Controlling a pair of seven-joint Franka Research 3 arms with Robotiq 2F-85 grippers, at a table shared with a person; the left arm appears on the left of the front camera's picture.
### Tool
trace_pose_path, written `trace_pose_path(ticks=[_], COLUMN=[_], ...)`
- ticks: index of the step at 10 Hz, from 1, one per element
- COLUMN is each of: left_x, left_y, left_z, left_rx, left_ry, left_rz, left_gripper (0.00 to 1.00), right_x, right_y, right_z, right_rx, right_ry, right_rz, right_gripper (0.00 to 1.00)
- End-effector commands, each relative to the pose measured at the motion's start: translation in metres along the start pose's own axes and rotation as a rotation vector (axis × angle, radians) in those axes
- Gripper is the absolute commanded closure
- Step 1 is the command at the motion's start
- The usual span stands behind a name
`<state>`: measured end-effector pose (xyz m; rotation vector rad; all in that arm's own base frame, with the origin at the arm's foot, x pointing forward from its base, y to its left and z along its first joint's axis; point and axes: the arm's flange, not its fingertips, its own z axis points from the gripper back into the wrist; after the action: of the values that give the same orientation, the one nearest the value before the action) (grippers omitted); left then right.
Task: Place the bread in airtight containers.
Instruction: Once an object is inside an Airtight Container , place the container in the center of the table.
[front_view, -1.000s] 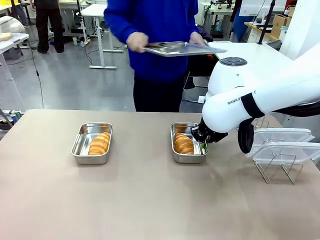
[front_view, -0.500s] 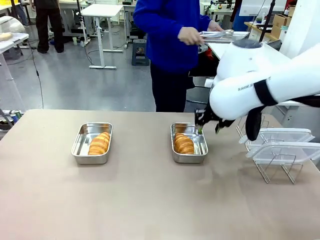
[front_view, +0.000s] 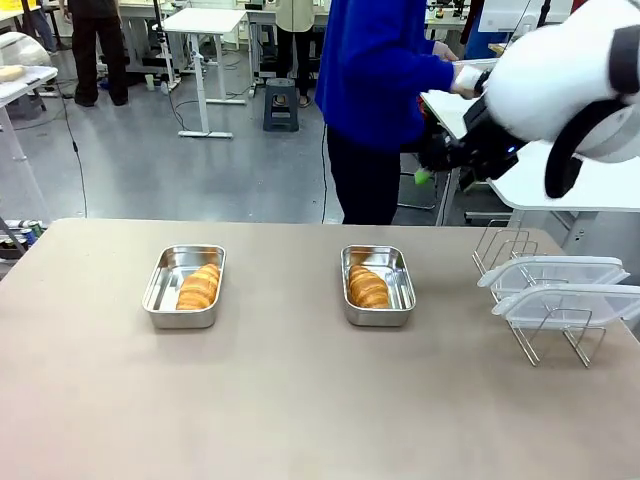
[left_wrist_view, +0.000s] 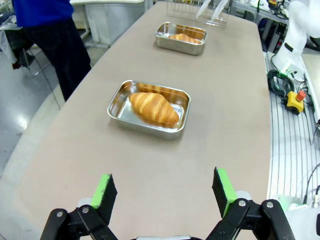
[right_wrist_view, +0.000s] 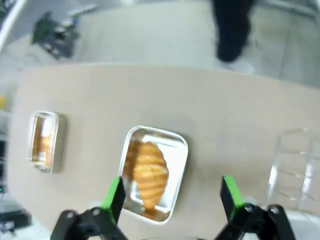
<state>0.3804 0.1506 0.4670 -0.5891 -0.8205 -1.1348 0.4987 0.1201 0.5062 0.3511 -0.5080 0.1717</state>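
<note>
Two steel airtight containers sit open on the table, each holding a piece of bread. The left tin (front_view: 168, 278) holds a croissant (front_view: 199, 287); the right tin (front_view: 396, 282) holds another croissant (front_view: 367, 288). My right gripper (front_view: 428, 168) hangs high above the table's far right, open and empty. Its wrist view looks down past the gripper (right_wrist_view: 172, 193) onto the right tin (right_wrist_view: 176, 149) and its croissant (right_wrist_view: 149, 175). My left gripper (left_wrist_view: 163, 189) is open and empty, well short of the left tin (left_wrist_view: 121, 102) with its croissant (left_wrist_view: 154, 107).
Clear lids (front_view: 555, 290) rest in a wire rack (front_view: 545, 340) at the table's right edge. A person in a blue top (front_view: 380, 90) stands beyond the far edge, turned to the right. The table's near half is bare.
My right gripper has risen from the right tin's rim to high above the table's far right. The person has stepped right, carrying the flat metal tray away.
</note>
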Motion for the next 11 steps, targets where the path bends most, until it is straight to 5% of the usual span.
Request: trace_pose_path(ticks=[1,7,10,11], left_x=[-0.001,-0.001,-0.001,-0.001], left_y=[-0.001,-0.001,-0.001,-0.001], left_z=[0.001,0.001,0.001,0.001], left_rx=[0.001,0.001,0.001,0.001], left_ry=[-0.005,-0.005,-0.005,-0.005], left_rz=[-0.021,-0.021,-0.021,-0.021], left_gripper=[0.00,0.00,0.00,0.00], right_x=[-0.014,-0.056,-0.078,-0.070], right_y=[-0.056,-0.126,-0.141,-0.135], right_z=[0.022,0.058,0.057,0.061], right_rx=[0.227,0.448,0.493,0.463], right_ry=[-0.028,-0.166,-0.222,-0.175], right_rz=[0.229,0.647,0.653,0.657], right_gripper=[0.00,0.00,0.00,0.00])
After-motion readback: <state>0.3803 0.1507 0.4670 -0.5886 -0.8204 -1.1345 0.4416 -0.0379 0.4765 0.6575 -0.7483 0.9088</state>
